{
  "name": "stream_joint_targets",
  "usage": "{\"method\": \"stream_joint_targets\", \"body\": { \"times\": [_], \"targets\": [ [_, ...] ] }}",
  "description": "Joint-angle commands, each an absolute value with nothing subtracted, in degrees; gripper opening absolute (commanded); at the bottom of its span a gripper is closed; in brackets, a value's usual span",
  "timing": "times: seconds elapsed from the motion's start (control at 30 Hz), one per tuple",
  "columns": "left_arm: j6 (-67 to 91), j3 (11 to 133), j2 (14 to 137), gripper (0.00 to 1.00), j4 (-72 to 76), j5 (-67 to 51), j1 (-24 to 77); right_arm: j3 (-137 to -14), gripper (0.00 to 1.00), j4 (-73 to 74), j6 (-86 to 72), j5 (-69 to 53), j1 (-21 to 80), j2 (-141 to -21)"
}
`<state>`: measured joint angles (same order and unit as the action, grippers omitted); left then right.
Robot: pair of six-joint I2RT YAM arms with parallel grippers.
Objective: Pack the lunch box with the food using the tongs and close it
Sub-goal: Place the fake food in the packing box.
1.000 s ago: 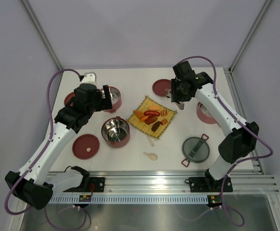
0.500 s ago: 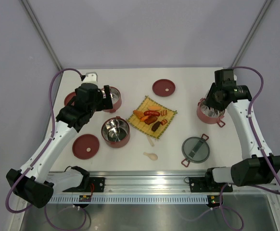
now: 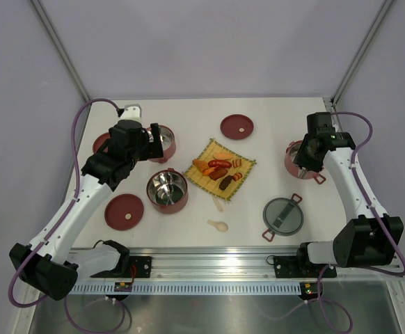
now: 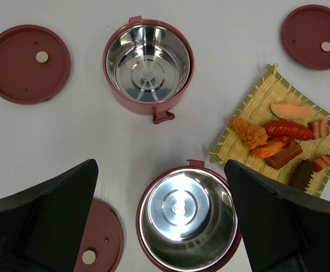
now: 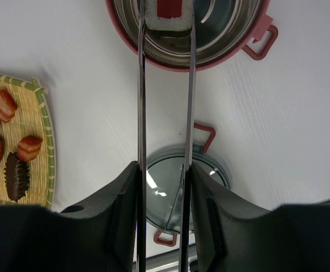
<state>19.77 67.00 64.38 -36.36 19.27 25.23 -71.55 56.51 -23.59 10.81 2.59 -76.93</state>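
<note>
My right gripper (image 5: 164, 175) is shut on the silver tongs (image 5: 141, 113), whose two arms run up to a white food piece with a red centre (image 5: 166, 14) pinched at their tips. That piece hangs inside the right lunch box tier (image 5: 210, 64), a dark-red pot with a steel inside (image 3: 294, 165). The other food (image 3: 220, 169) lies on the yellow mat (image 3: 204, 154). My left gripper (image 4: 159, 170) is open above another tier (image 4: 187, 221), at the back left (image 3: 162, 142). A third tier (image 3: 166, 189) stands left of the mat.
The grey see-through lid with red clips (image 3: 283, 216) lies near the front right. Flat red disc lids lie at the back centre (image 3: 236, 126), front left (image 3: 124, 211) and far left (image 3: 99, 144). A cream spoon (image 3: 218, 225) lies in front of the mat.
My right arm swung from beside the back centre lid to the right tier, carrying the tongs, then settled slightly lower over it. The left arm has not moved.
</note>
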Motion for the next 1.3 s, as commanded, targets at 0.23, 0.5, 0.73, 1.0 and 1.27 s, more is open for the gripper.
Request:
{"method": "stream_joint_targets", "body": {
  "times": [0.23, 0.5, 0.73, 1.0, 1.27],
  "targets": [
    [20.13, 67.41, 62.40, 0.99, -34.98, 19.42, 25.31, -73.39, 0.32, 47.91, -21.01, 5.89, 2.37, -85.08],
    [20.65, 67.24, 61.79, 0.99, -35.07, 19.42, 25.31, -73.39, 0.32, 46.32, -20.22, -2.62, 2.55, -85.69],
    [21.01, 67.06, 61.87, 0.99, -35.07, 18.72, 25.31, -74.71, 0.34, 46.85, -19.34, -4.31, 4.66, -86.04],
    [21.36, 66.80, 61.26, 0.99, -35.42, 18.63, 25.31, -74.97, 0.60, 48.25, -19.69, 1.57, 4.83, -84.12],
    [21.53, 66.53, 61.26, 0.99, -35.07, 17.75, 25.31, -77.87, 0.61, 50.88, -19.69, 3.61, 4.83, -80.60]
  ]
}}
